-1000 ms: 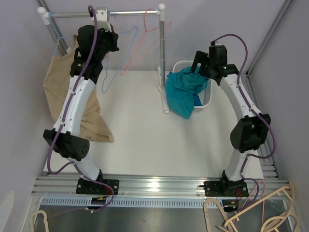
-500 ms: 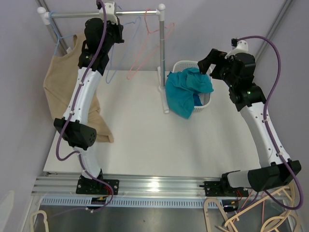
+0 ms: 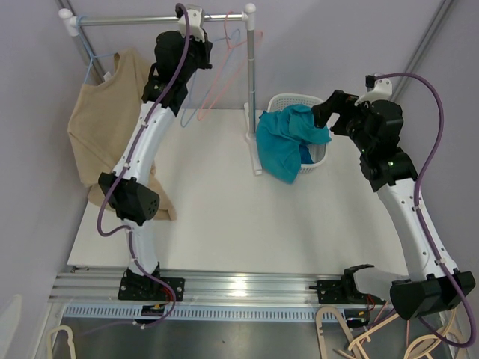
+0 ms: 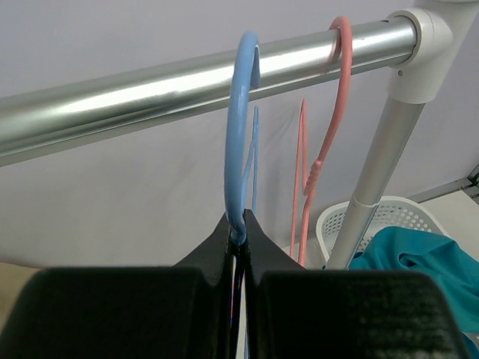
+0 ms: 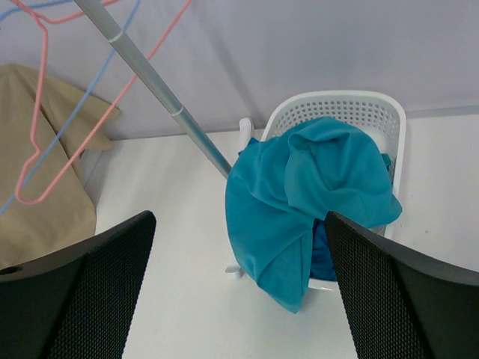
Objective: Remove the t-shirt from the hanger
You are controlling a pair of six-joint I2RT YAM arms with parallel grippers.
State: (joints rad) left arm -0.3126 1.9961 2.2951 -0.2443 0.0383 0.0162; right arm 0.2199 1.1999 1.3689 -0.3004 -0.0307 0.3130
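Note:
A beige t-shirt (image 3: pixel 105 127) hangs on a pale blue hanger (image 3: pixel 91 66) at the left end of the metal rail (image 3: pixel 127 21). My left gripper (image 3: pixel 196 56) is up at the rail, to the right of that shirt. In the left wrist view it (image 4: pixel 238 232) is shut on the hook of a bare blue hanger (image 4: pixel 241 134) that hangs over the rail (image 4: pixel 112 97). My right gripper (image 3: pixel 329 112) is open and empty beside the white basket (image 3: pixel 281 101). In the right wrist view it (image 5: pixel 238 217) looks down on a teal t-shirt (image 5: pixel 299 194) draped over the basket rim (image 5: pixel 337 105).
A bare pink hanger (image 3: pixel 224 71) hangs near the rail's right end, close to the blue one (image 3: pixel 193 97). The rack's upright post (image 3: pixel 253 82) stands left of the basket. The teal t-shirt (image 3: pixel 288 142) spills toward the post's foot. Spare hangers (image 3: pixel 404 329) lie at the near right.
My left gripper has moved right along the rail with the blue hanger. My right arm has lifted and drawn back to the right from over the basket.

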